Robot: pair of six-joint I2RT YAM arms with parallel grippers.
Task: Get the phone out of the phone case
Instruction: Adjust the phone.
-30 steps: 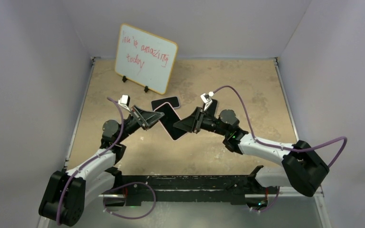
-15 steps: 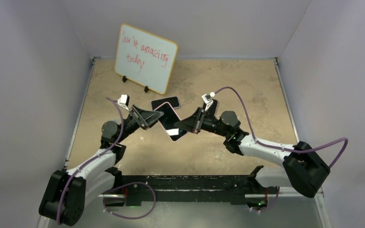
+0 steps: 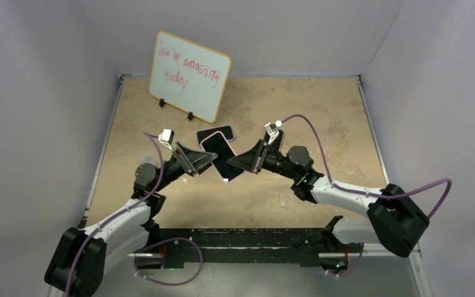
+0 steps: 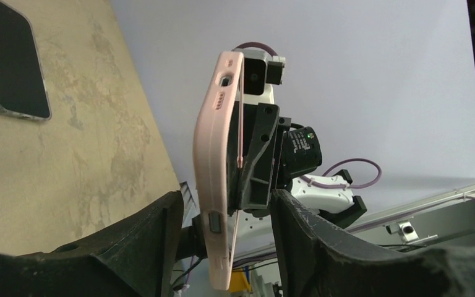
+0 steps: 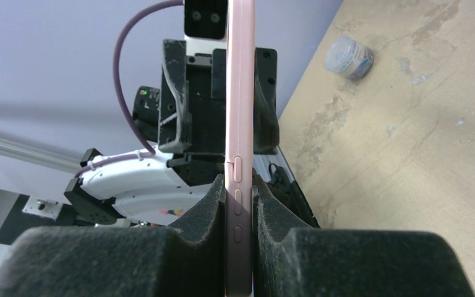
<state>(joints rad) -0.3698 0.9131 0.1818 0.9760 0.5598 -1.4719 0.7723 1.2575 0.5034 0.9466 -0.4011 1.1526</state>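
Note:
A phone in a pink case (image 3: pixel 224 159) hangs in mid-air over the table's middle, between both grippers. My right gripper (image 3: pixel 240 163) is shut on its right edge; in the right wrist view the pads (image 5: pixel 213 204) press both faces of the case (image 5: pixel 240 124) by the side buttons. My left gripper (image 3: pixel 205 159) is open around the opposite edge. In the left wrist view its fingers (image 4: pixel 161 229) stand apart from the case (image 4: pixel 213 179), with a gap on each side. A thin pink edge (image 4: pixel 240 148) stands slightly off the case's side.
A second dark phone (image 3: pixel 216 133) lies flat on the table just behind the held one, also seen in the left wrist view (image 4: pixel 12 59). A whiteboard (image 3: pixel 188 75) stands at the back left. A small round object (image 5: pixel 349 57) lies on the table.
The held phone has shifted slightly up and left and tilted. The left arm has moved right and forward, with its fingers further over the phone's edge.

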